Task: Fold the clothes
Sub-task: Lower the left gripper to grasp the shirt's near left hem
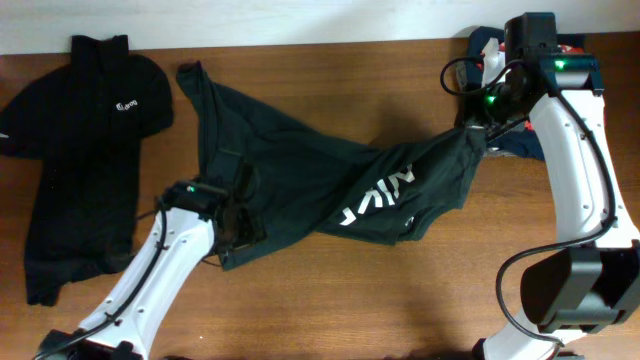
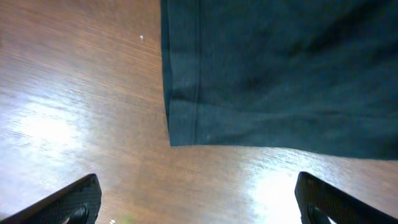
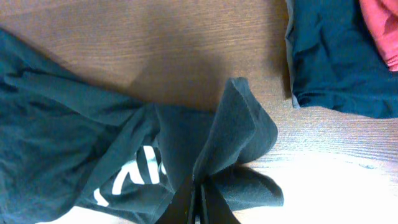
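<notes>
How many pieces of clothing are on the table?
4: a black polo at left, the Nike T-shirt in the middle, a navy garment and a red garment at far right, where more may be hidden.

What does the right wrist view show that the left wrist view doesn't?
Only right wrist: the right fingers shut on a fold of the T-shirt, its white lettering, plus a navy garment and red-orange garment at the upper right. Only left wrist: the left fingers wide open over bare table, the hemmed corner ahead of them. Both: dark T-shirt fabric lying on the wooden table.
</notes>
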`<action>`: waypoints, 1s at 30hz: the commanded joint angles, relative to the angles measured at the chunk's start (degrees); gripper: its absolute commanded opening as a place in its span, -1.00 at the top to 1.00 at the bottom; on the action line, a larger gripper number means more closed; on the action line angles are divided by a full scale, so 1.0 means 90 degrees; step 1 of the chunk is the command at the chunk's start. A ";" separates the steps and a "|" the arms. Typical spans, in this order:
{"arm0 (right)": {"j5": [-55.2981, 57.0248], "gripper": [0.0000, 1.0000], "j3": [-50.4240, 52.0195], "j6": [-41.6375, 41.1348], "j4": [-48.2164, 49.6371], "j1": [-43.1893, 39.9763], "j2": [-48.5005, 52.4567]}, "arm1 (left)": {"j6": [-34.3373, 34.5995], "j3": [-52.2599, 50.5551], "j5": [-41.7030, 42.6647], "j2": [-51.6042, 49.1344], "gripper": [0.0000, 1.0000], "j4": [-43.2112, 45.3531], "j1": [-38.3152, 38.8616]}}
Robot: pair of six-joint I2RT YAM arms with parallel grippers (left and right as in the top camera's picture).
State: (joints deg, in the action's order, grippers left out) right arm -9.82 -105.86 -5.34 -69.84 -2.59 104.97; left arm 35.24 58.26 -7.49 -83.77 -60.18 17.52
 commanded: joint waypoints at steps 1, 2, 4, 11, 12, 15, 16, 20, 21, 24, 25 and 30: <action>-0.0032 0.91 -0.0012 0.0073 0.0010 -0.0012 -0.0080 | 0.0182 -0.0420 0.0036 0.0136 -0.98 0.0333 -0.0017; -0.0032 0.91 -0.0012 0.0073 0.0010 -0.0012 -0.0080 | 0.0182 -0.0517 0.0039 0.0134 -0.98 0.0435 -0.0017; -0.0032 0.91 -0.0012 0.0073 0.0010 -0.0012 -0.0080 | 0.0182 -0.0767 0.0066 0.0109 -0.98 0.0719 -0.0017; 0.0017 0.90 -0.0012 0.0070 0.0024 -0.0015 -0.0080 | 0.0175 -0.1528 0.0287 0.0095 -0.79 0.1717 -0.0017; 0.0017 0.90 -0.0012 0.0070 0.0024 -0.0012 -0.0078 | 0.0151 -0.1552 0.0287 0.0095 -0.79 0.1773 -0.0017; 0.0017 0.90 -0.0012 0.0070 0.0022 -0.0012 -0.0078 | -0.0015 -0.1656 0.0282 0.0095 -0.67 0.2072 -0.0017; 0.0017 0.90 -0.0012 0.0070 0.0019 -0.0012 -0.0078 | -0.0012 -0.1715 0.0284 0.0095 -0.64 0.2137 -0.0017; 0.0017 0.90 -0.0012 0.0073 0.0005 -0.0015 -0.0078 | -0.0012 -0.1984 0.0279 0.0092 -0.62 0.2327 -0.0017; 0.0017 0.90 -0.0012 0.0073 0.0005 -0.0012 -0.0078 | -0.0012 -0.2067 0.0253 0.0092 -0.63 0.2385 -0.0019; 0.0017 0.90 -0.0012 0.0073 0.0005 -0.0015 -0.0078 | -0.0012 -0.2195 0.0236 0.0092 -0.63 0.2494 -0.0024; 0.0017 0.89 -0.0012 0.0073 0.0005 -0.0012 -0.0078 | -0.0012 -0.2220 0.0233 0.0092 -0.63 0.2526 -0.0024; 0.0017 0.90 -0.0012 0.0073 0.0005 -0.0015 -0.0078 | -0.0010 -0.2329 0.0240 -0.0117 -0.63 0.2895 -0.0024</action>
State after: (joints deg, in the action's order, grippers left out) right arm -9.80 -105.86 -5.30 -69.82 -2.59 104.97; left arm 35.81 38.24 -5.52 -83.66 -35.18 17.52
